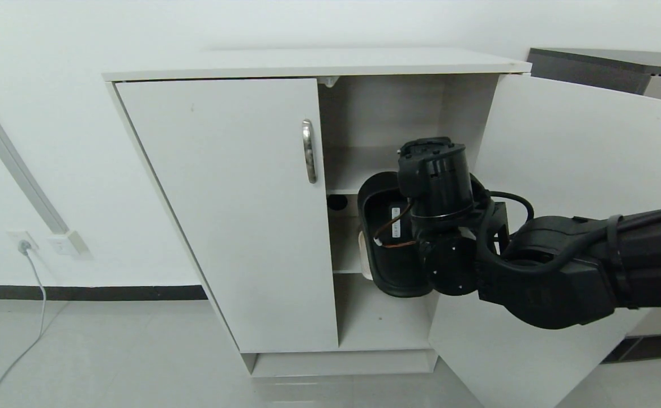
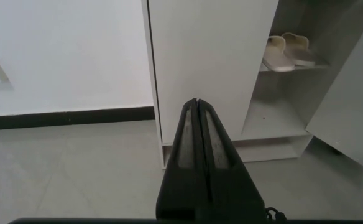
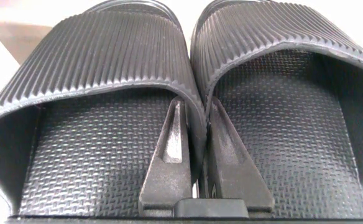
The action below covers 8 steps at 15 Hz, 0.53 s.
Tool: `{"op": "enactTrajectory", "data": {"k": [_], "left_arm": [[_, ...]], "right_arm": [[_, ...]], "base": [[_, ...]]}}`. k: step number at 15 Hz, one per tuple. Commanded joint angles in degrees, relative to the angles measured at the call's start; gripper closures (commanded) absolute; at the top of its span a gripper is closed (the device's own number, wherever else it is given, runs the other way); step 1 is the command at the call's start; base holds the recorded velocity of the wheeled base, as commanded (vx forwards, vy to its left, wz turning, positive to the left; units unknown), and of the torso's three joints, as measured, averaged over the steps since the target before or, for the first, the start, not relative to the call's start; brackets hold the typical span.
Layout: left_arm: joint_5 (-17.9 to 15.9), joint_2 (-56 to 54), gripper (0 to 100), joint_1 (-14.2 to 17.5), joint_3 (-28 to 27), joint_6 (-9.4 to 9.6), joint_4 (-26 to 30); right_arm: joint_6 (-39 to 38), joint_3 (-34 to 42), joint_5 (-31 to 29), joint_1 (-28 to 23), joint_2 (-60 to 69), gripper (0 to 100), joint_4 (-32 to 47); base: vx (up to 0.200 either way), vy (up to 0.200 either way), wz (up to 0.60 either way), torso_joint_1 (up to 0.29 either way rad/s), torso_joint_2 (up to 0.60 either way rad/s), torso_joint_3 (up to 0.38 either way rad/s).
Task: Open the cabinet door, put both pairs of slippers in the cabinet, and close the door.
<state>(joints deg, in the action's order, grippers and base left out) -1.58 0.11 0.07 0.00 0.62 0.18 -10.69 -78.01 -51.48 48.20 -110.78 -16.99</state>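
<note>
1. Black ribbed rubber slippers [image 3: 107, 81] are pinched by their touching inner walls in my right claw [image 3: 197, 106], its fingers nearly closed on them, at the open white wooden cabinet [image 1: 222, 215].
2. I judge the step is to set them down beside the beige foam slippers [image 2: 287, 53] just beyond my claw, releasing once the soles rest.
3. Toes point away from my claw, and the long axis follows my fingers.
4. My left claw [image 2: 197, 106] hangs closed and empty.
</note>
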Motion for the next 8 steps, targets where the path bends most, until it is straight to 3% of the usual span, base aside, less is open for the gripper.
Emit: {"op": "enactTrajectory", "data": {"k": [1, 6, 8], "left_arm": [[0.0, 0.24, 100, 0.01, 0.0, -0.01, -0.01], [0.0, 0.24, 100, 0.01, 0.0, -0.01, -0.01], [0.0, 0.07, 100, 0.01, 0.0, -0.01, -0.01]], "right_arm": [[0.23, -1.62, -0.02, -0.48, -0.58, 100, 0.12], [0.76, -2.76, -0.02, -0.65, -1.11, 100, 0.12], [0.76, -3.03, -0.02, -0.65, -1.72, 100, 0.12]], "base": [[0.2, 0.0, 0.0, 0.002, 0.01, 0.002], [0.2, 0.0, 0.0, 0.004, 0.0, 0.001], [0.0, 0.0, 0.0, 0.0, 0.0, 0.0]]}}
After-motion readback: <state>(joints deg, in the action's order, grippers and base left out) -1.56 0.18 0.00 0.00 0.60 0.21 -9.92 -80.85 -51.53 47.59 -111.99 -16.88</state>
